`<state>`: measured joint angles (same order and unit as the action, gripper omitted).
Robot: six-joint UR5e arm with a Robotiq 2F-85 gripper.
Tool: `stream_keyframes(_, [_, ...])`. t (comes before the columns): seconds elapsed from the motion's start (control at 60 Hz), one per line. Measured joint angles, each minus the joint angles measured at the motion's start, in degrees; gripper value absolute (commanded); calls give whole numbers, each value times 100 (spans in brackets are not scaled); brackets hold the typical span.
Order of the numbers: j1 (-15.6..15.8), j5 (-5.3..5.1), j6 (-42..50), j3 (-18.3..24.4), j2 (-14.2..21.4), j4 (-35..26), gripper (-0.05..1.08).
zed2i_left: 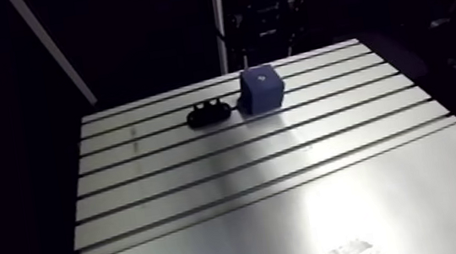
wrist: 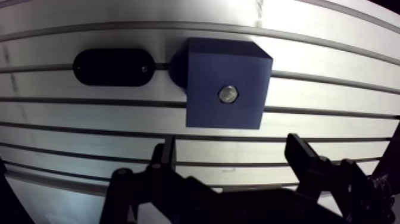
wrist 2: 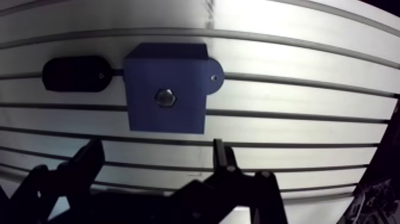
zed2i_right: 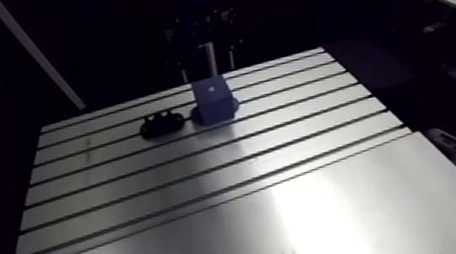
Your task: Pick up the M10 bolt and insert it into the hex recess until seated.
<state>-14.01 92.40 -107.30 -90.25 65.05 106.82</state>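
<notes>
You see the M10 bolt (wrist: pixel 227 94) in the hex recess on top of the blue block (wrist: pixel 205 71). The block stands on the worktop (wrist: pixel 71 119) with that face upward, so the bolt enters vertically; it looks seated. The black holder (wrist: pixel 113 67) lies just beside the block, keeping the carry short. The hand (wrist: pixel 231 143) hovers overhead, pointing down, its 2 fingers wide apart, holding nothing.
</notes>
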Motion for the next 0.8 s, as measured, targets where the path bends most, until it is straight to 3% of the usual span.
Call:
stream_keyframes(0.367, [8,-6,19,401,428,-939,1])
stream_keyframes(0.8, [33,-30,22,798,973,-1560,1])
